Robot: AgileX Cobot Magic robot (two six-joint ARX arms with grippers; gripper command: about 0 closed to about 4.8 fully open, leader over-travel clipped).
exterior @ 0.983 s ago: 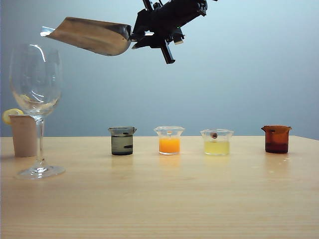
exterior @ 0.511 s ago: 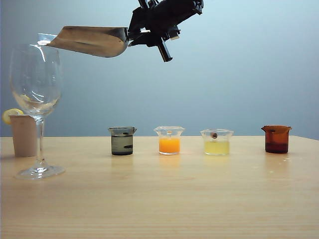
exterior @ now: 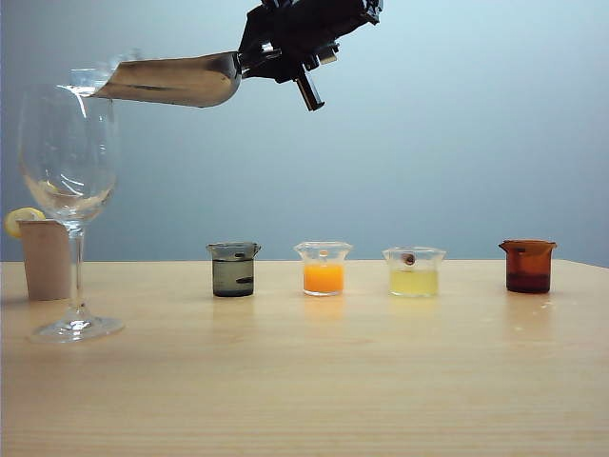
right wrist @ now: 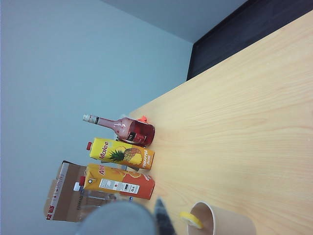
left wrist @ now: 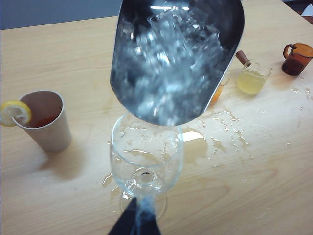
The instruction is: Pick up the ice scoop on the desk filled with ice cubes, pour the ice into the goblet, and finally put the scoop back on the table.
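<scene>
A: Hanging high above the left of the desk (exterior: 314, 381), the right gripper (exterior: 257, 59) is clamped narrowly on the handle of the scoop (exterior: 176, 80). Where does the scoop point?

B: Leftward, tipped slightly down, its lip just over the rim of the goblet (exterior: 68, 157). In the left wrist view the scoop (left wrist: 176, 58) is full of blurred ice (left wrist: 168, 63) directly above the goblet's (left wrist: 146, 156) mouth.

A: And the goblet itself?

B: It stands upright at the far left, with a paper cup (exterior: 45, 259) carrying a lemon slice (exterior: 21, 219) just behind it. Spilled drops wet the desk (left wrist: 254, 161) around it.

A: The left gripper (left wrist: 136, 223)?

B: Only a dark tip shows near the goblet's foot; its fingers are shut.

A: What else stands there?

B: Four beakers in a row: grey (exterior: 233, 269), orange (exterior: 324, 268), yellow (exterior: 414, 271), brown (exterior: 528, 266). The right wrist view shows a bottle (right wrist: 124, 128) and two juice cartons (right wrist: 121, 154) by the wall.
</scene>
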